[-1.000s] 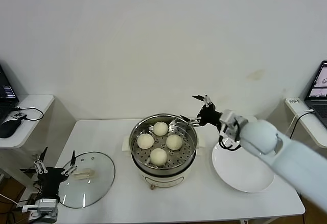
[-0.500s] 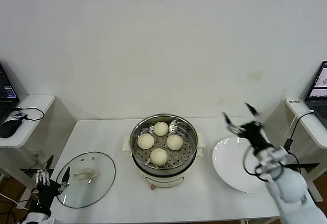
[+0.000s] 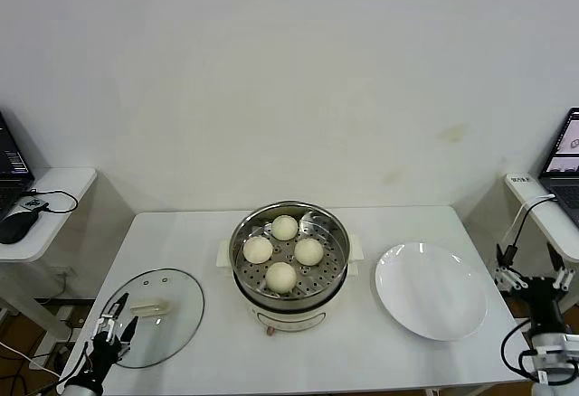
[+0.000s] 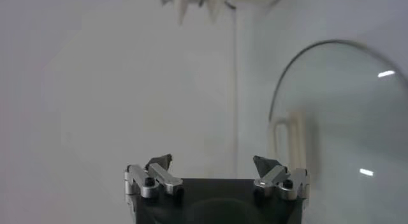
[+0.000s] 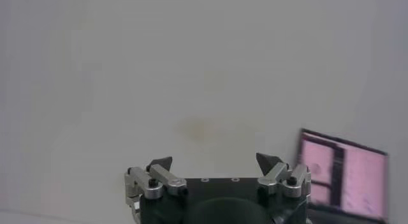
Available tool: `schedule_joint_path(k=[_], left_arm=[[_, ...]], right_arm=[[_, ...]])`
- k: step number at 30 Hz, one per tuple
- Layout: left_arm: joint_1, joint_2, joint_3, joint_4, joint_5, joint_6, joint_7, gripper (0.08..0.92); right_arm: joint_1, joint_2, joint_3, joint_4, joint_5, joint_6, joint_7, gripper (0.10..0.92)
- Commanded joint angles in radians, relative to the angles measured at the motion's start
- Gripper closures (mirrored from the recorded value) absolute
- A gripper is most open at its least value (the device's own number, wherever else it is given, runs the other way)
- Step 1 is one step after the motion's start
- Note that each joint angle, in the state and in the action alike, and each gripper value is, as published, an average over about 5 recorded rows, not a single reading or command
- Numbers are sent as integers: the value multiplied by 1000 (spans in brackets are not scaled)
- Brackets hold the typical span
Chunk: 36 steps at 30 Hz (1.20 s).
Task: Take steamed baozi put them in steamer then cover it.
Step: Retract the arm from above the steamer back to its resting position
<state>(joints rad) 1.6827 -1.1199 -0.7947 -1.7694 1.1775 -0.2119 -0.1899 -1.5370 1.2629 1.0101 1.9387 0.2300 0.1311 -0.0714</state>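
The right end effector [image 3: 534, 280], which a second before had hung over the steamer's rim at about 3 o'clock, had pulled right away and stayed high off the desk's right edge, jaws spread wide and holding nothing. The left end effector [image 3: 115, 318] had sunk lower at the desk's left front corner, spread wide and empty, just beside the near edge of the cover [image 3: 151, 315].

That retreat told me the loading was done: all 4 steamed baozi [image 3: 281, 251] sat in the steamer [image 3: 289, 265], 1 each at roughly 12, 3, 6 and 9 o'clock on the perforated floor. The white plate [image 3: 431, 289] at the steamer's 3 o'clock lay bare. Only the covering looked left to do, and the cover lay flat on the desk [image 3: 199, 233] at the steamer's 8 o'clock, well apart from it, with its pale bar handle facing up.

Around the desk, a side shelf to the left carried a mouse [image 3: 15, 223] and a cable, and a laptop [image 3: 563, 156] stood at the far right. Nothing stood between the cover and the pot; the steamer's own side handle at 9 o'clock was the only thing the lid would have to clear.
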Motion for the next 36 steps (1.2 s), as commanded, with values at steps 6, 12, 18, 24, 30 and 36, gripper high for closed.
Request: schedule_joint_path(k=[6,12,18,24,30,36], left_arm=[[-132,19,81,112,102,3,52,177],[-197,22,98,161,102,6,54,177],[-269,26,115,210,98,17,62,177],[-308,27,114,239,88,25,66,177],[-341,21,119,270,74,31,70,177],[-353,11,127,293,54,39,71,177]], right_arm=[[-53,81,64,19,-26,22,8,203],[-67,91,58,25,-34,26,7,202],[-73,100,40,22,-50,31,4,203],[-80,108,29,22,-60,35,1,203],[-83,111,23,21,-68,36,-3,202],[-86,116,17,18,-75,38,-5,203]])
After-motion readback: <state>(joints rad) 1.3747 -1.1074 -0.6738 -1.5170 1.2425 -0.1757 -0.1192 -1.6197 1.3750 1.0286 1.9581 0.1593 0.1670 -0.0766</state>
